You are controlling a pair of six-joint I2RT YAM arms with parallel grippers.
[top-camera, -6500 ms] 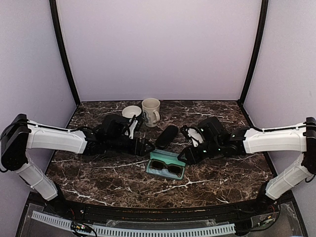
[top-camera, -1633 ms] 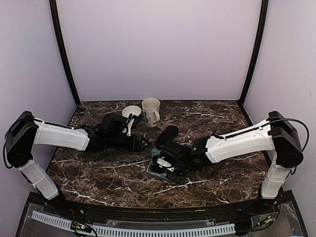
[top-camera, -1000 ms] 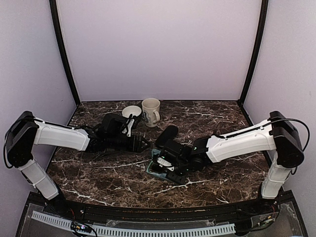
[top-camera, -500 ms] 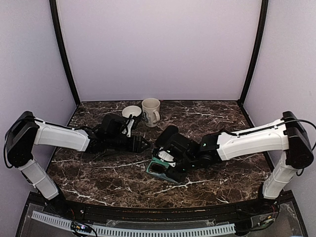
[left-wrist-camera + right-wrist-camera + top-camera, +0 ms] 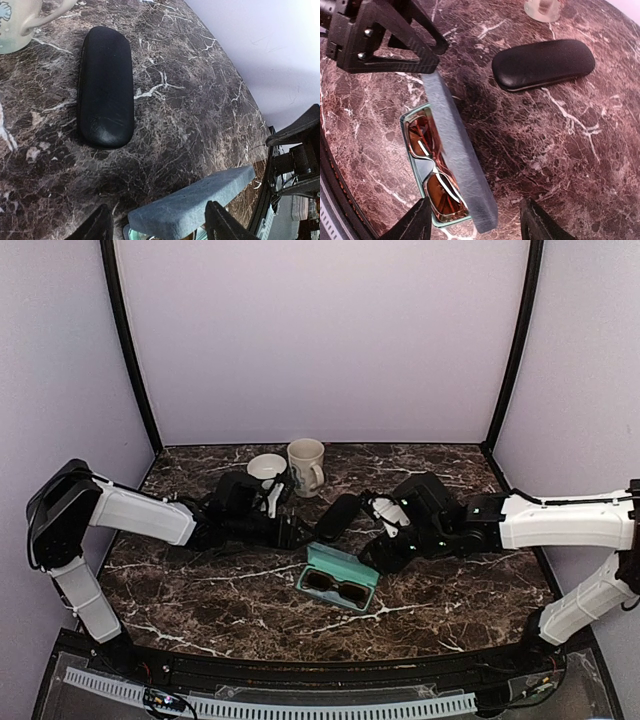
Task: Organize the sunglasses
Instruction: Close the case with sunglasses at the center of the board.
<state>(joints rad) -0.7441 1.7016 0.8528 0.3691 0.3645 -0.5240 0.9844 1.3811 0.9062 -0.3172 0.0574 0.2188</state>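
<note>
Veined marble (image 5: 200, 600), glossy amber sunglasses (image 5: 441, 192)

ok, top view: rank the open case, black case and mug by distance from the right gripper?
1. Open blue-green case, sunglasses inside: just left of the right gripper, toward the bases.
2. Black case: left of it, toward the back.
3. Mug: far back-left, near the wall.
</note>
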